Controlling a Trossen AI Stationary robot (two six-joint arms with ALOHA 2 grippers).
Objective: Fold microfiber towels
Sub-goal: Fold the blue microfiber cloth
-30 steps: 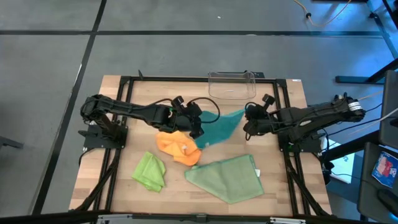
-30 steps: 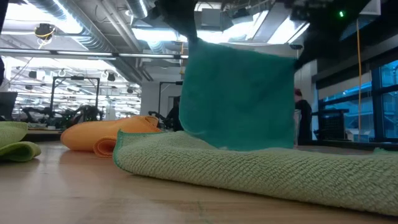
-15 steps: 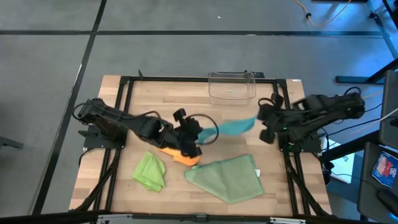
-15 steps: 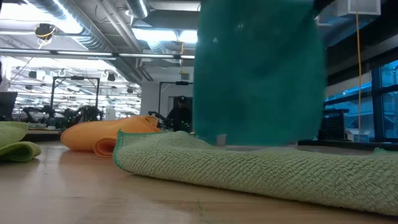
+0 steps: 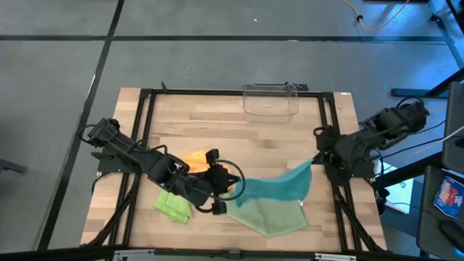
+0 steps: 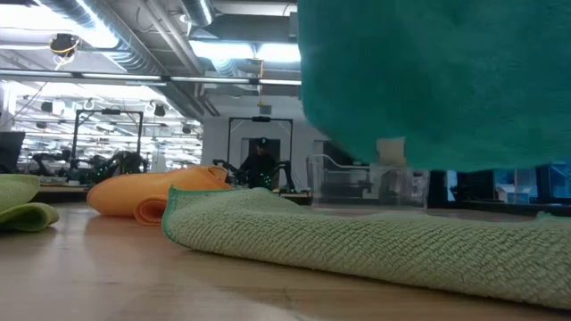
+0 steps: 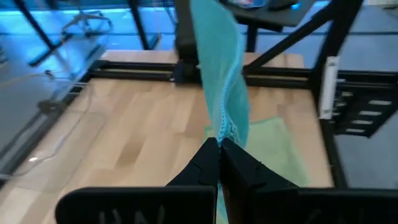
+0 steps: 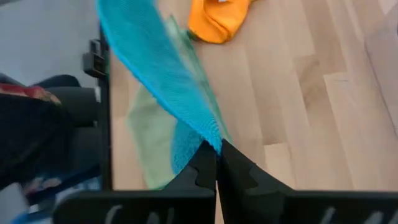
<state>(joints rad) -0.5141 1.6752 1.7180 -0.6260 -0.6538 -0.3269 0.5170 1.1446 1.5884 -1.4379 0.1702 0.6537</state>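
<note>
Now the teal towel [image 5: 279, 187] hangs stretched between left claw [image 5: 230, 197] and right claw [image 5: 317, 161]

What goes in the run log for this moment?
left gripper: shut on teal microfiber towel | right gripper: shut on towel | towel: stretched above pale sage green towel

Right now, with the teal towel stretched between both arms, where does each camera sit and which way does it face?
High view: above the table, looking straight down; both arms, left gripper, right gripper, teal towel between them.
Low view: at tabletop height, looking level into the room; sage towel in front, no arm visible.
Left wrist view: on the left arm; its shut gripper pinches teal.
Right wrist view: on the right arm; its shut gripper pinches teal.
Shared: all four show the teal towel.
</note>
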